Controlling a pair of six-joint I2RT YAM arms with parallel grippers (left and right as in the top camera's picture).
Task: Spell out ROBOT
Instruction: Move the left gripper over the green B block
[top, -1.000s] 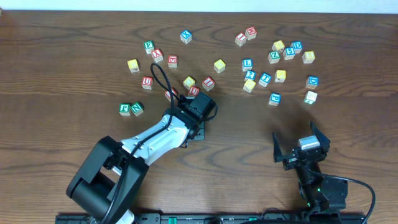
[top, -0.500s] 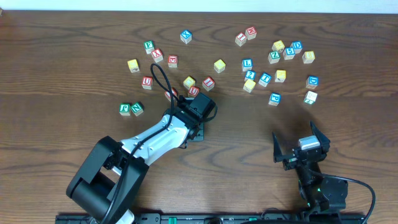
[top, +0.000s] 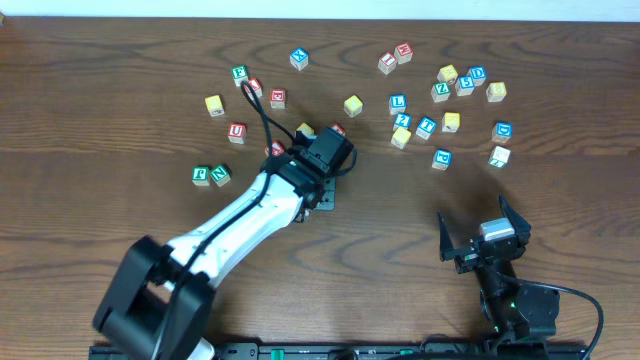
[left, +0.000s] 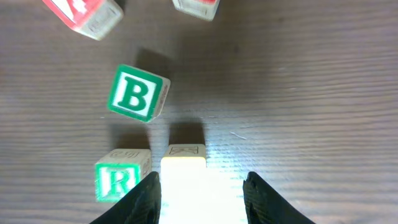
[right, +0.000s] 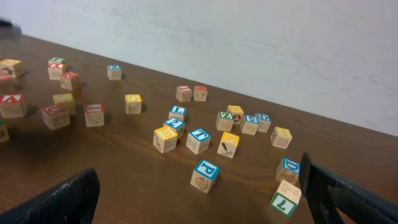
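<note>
In the left wrist view my left gripper (left: 202, 177) is shut on a pale yellow-faced cube (left: 183, 180) whose top is washed out by glare. The cube hangs low, right beside the green-framed R cube (left: 118, 182). The green-framed B cube (left: 135, 93) lies a little beyond the R, turned askew. In the overhead view the left arm hides all three. The blue-framed T cube (top: 426, 126) (right: 199, 140) lies among the scattered cubes on the right. My right gripper (top: 478, 222) rests open and empty near the front edge.
Red-lettered cubes (left: 84, 14) lie just beyond the B. Loose cubes are scattered across the far half of the table (top: 120, 60), including yellow ones (top: 352, 105), a blue P (right: 205, 174) and two green cubes (top: 210, 175) at the left.
My left arm has stretched farther from the front edge and slightly right, carrying the cube with it. The right arm has not moved.
</note>
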